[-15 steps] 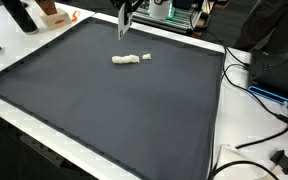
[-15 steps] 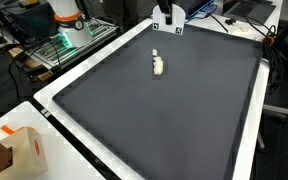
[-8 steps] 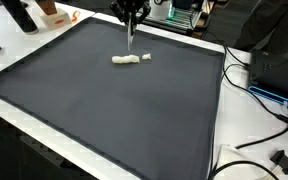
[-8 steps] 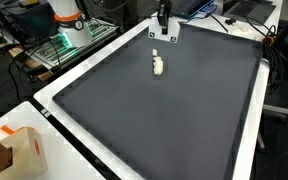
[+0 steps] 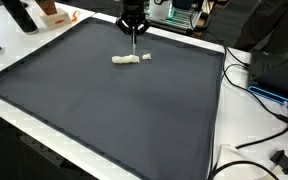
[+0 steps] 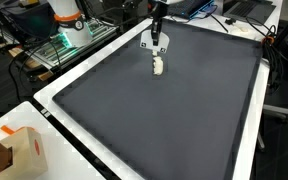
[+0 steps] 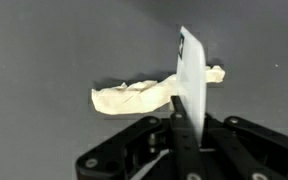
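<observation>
A crumpled off-white strip lies on the black mat near its far edge, with a small separate bit beside it. It also shows in the other exterior view and in the wrist view. My gripper hangs just above and behind the strip. It is shut on a thin flat white piece that sticks out past the fingertips and points down at the strip. In the wrist view the white piece is over the strip's right part. The white piece hangs close above the mat.
The mat lies on a white table. A black bottle and an orange-white object stand at a far corner. Cables and dark equipment lie beside the mat. A cardboard box sits at a near corner.
My gripper has moved from the mat's far edge toward the crumpled strip and come lower, still holding the white piece. The strip has not moved.
</observation>
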Tool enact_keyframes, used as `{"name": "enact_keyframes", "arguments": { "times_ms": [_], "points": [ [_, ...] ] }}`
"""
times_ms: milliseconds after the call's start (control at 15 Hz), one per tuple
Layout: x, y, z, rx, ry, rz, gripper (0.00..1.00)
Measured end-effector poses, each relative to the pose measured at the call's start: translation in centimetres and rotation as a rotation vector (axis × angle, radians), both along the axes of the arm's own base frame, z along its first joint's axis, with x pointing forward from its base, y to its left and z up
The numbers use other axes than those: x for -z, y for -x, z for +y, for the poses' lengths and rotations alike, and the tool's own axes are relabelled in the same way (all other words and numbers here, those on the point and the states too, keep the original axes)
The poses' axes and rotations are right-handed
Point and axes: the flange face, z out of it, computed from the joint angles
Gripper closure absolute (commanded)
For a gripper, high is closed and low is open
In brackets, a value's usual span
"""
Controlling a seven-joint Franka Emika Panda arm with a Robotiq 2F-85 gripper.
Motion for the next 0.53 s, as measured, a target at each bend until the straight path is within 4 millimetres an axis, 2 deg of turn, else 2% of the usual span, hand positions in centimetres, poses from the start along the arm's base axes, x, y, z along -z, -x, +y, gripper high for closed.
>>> {"name": "enact_keyframes", "arguments": {
  "times_ms": [533],
  "points": [
    [2.4,-0.3,-0.6,-0.105,-0.014,-0.031,0.99]
  ]
}}
